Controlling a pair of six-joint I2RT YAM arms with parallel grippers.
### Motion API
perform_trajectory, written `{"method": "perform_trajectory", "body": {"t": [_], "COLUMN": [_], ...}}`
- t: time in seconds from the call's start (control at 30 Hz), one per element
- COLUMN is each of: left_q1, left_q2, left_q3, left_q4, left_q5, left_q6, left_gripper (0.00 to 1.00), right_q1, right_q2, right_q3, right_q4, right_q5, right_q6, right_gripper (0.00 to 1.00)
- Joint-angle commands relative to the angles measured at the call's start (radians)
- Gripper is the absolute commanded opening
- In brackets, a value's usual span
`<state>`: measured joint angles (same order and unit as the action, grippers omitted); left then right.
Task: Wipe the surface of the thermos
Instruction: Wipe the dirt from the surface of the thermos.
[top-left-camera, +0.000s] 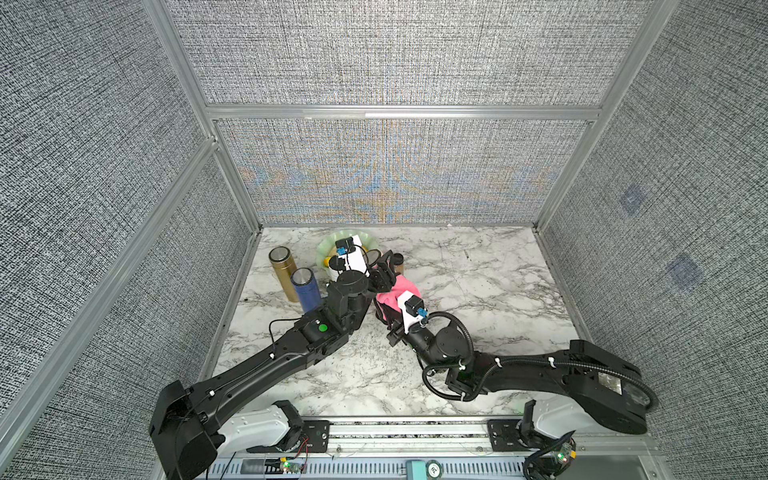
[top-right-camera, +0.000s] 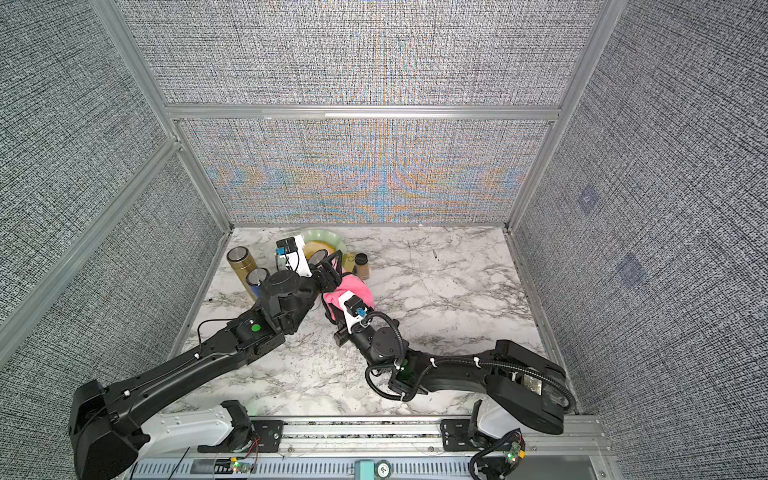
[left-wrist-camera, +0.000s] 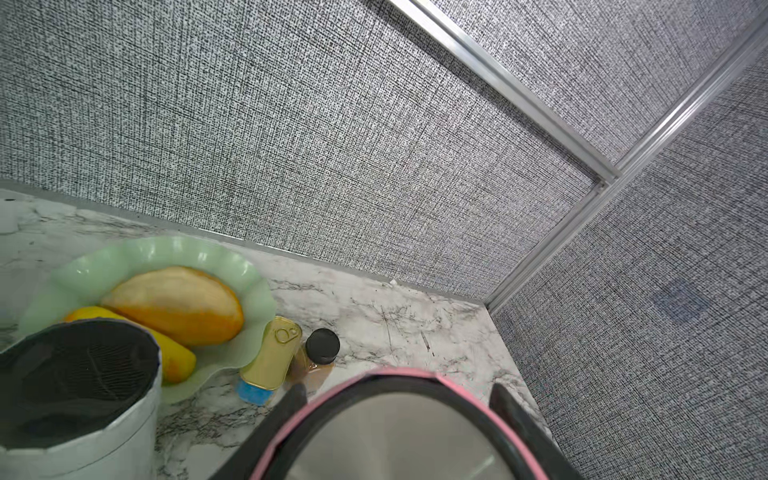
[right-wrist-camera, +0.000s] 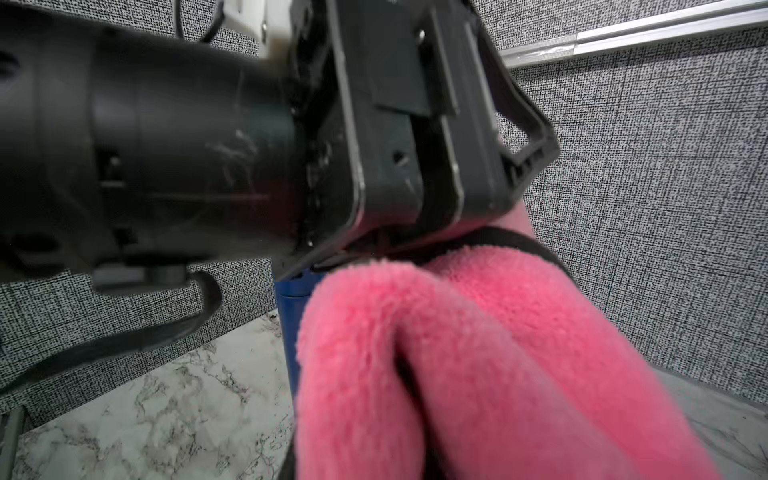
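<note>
- Pink cloth fills the foreground of the right wrist view, bunched into two thick folds. We see it pressed against the pink side of the thermos, just below a black band.
- We take the right gripper to be clamped tight on that cloth, though the folds hide most of its jaws.
- From the left wrist we look down on the steel lid of the thermos, ringed in black and pink. It sits squarely between the fingers of the left gripper, which close against it from either side.
- In both top views we find the thermos toward the back of the marble table, with the cloth on the side facing the right arm.
- Beyond the held thermos lie a green plate with a mango, a gold tin and a spice bottle.
- We also see a gold flask and a blue flask standing upright by the left wall, apart from both sets of jaws.
</note>
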<state>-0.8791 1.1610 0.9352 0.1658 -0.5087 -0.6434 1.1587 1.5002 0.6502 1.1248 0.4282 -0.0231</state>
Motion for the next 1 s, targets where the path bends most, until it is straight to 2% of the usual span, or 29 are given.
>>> {"method": "perform_trajectory", "body": {"t": [0.0,0.17,0.27,0.43,0.67,0.8,0.9,0.97], "left_q1": [-0.006,-0.012,-0.013,-0.014,-0.012,-0.013,-0.014,-0.013], "left_q2": [-0.009,-0.025,-0.039,-0.078,-0.109,-0.120,-0.124,-0.126], "left_q3": [0.019,0.027,0.023,0.007,-0.030,-0.026,-0.028,-0.033], "left_q4": [-0.092,-0.187,-0.190,-0.182,-0.143,-0.152,-0.150,-0.139], "left_q5": [-0.070,-0.143,-0.150,-0.129,-0.191,-0.196,-0.180,-0.179], "left_q6": [-0.076,-0.158,-0.170,-0.167,-0.127,-0.127,-0.130,-0.125], "left_gripper": [0.00,0.00,0.00,0.00,0.00,0.00,0.00,0.00], "right_q1": [-0.001,0.023,0.039,0.042,0.043,0.047,0.048,0.049], "right_q2": [0.043,0.087,0.086,0.087,0.194,0.111,0.102,0.123], "right_q3": [-0.032,-0.084,-0.008,0.083,-0.050,0.050,0.091,0.102], "right_q4": [0.067,0.151,0.119,0.066,0.272,0.089,0.085,0.088], "right_q5": [0.110,0.188,0.173,0.144,0.283,0.203,0.147,0.157], "right_q6": [-0.008,-0.054,-0.107,-0.083,-0.084,-0.099,-0.097,-0.094], "right_gripper": [0.00,0.00,0.00,0.00,0.00,0.00,0.00,0.00]}}
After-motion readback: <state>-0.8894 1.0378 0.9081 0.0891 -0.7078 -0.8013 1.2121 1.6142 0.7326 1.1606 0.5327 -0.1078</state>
